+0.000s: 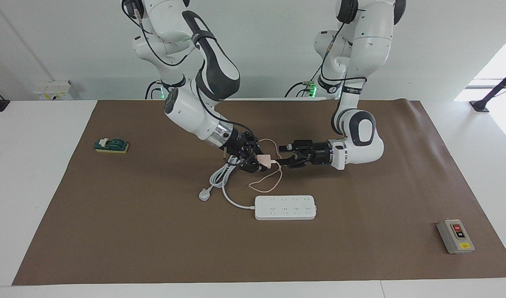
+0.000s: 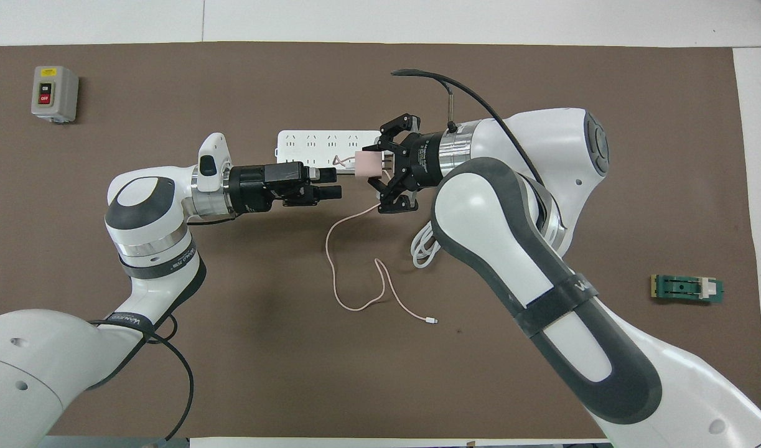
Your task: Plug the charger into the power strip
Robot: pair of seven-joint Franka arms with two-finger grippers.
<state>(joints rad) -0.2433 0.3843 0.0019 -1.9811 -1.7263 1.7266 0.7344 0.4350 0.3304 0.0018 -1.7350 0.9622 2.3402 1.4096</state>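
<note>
Your right gripper holds the pink charger up in the air, squeezed between its fingers. The charger hangs over the brown mat, close to the power strip but not yet above it in the facing view. Its thin pink cable trails down onto the mat and loops toward the robots.

Your left gripper floats just beside the charger, pointing at it. Its fingers look wide apart and hold nothing.

It looks like you are carrying the charger to the strip, or passing it to the other arm. To do this well, turn the charger so its metal pins point down at the sockets. In the overhead view the pins seem to point sideways into the right gripper, so a hand-over may help. Go slowly and line the pins up with one socket before you push.

Watch the room. The two grippers are very close, so do not bump them. The thick white cord and its plug lie beside the strip, toward the right arm's end. The grey switch box and the green block are well apart from your work.
</note>
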